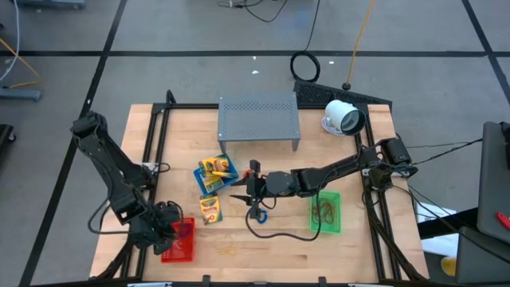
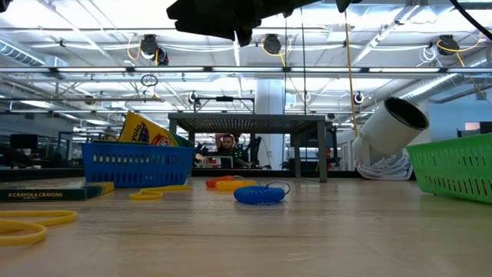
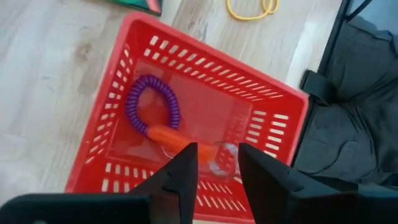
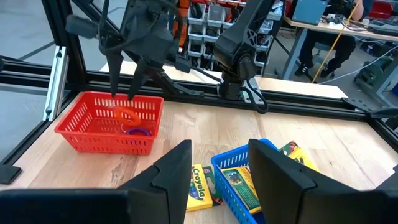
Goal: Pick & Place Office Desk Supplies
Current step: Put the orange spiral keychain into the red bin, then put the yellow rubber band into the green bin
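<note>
Left fingers [image 3: 214, 168]: parted above the red rectangular plastic basket [image 3: 140, 46], releasing; an orange coiled band [image 3: 169, 135] hangs between them, so it drops inside.
Basket contents: a purple coiled rubber-band loop [image 3: 152, 106] already lies on its floor.
Right fingers [image 4: 217, 163]: apart, empty, hovering mid-surface over the blue rectangular plastic basket [image 4: 225, 163], which holds yellow crayon packs [image 4: 239, 182].
Loose supplies: a blue coiled loop [image 2: 259, 194] lies on the wooden surface [image 1: 271, 247], near the green rectangular plastic basket [image 1: 326, 213].
Next: I judge the blue loop wants collecting.
</note>
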Action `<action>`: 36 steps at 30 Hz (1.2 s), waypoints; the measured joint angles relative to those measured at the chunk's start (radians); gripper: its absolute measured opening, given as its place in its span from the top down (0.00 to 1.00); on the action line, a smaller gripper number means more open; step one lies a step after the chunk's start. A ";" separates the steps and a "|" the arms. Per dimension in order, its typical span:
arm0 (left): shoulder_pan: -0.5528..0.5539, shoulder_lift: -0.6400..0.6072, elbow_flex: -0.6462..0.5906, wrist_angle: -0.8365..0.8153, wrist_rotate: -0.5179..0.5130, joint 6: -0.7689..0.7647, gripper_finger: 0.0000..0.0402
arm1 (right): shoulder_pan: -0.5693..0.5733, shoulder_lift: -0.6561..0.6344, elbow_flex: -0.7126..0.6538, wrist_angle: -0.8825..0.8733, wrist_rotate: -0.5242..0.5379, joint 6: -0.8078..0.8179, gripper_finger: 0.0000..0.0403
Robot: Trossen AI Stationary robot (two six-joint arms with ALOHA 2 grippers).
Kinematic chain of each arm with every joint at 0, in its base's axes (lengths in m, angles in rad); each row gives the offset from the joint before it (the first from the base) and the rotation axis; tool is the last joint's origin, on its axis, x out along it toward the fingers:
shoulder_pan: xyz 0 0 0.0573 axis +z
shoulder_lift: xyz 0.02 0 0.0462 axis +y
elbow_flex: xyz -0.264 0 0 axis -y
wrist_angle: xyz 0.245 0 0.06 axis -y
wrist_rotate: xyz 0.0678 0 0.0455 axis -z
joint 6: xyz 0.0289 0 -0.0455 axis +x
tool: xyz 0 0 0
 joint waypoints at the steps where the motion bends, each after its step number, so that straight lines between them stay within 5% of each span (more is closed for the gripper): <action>1: 0.000 -0.006 0.007 -0.008 -0.009 0.003 0.70 | 0.000 0.000 0.000 0.000 0.000 0.000 0.62; 14: 0.026 -0.021 0.151 -0.120 -0.162 0.085 0.70 | 0.000 0.000 0.000 0.000 0.001 -0.002 0.62; 22: 0.125 0.058 0.218 -0.025 -0.187 0.346 0.70 | 0.000 -0.043 0.000 -0.052 0.009 -0.009 0.62; 30: 0.230 0.178 0.259 0.100 -0.125 0.662 0.70 | 0.037 -0.253 -0.109 -0.156 0.162 -0.008 0.62; 36: 0.282 0.210 0.267 0.097 -0.108 0.750 0.70 | 0.094 -0.453 -0.330 0.014 0.270 -0.009 0.62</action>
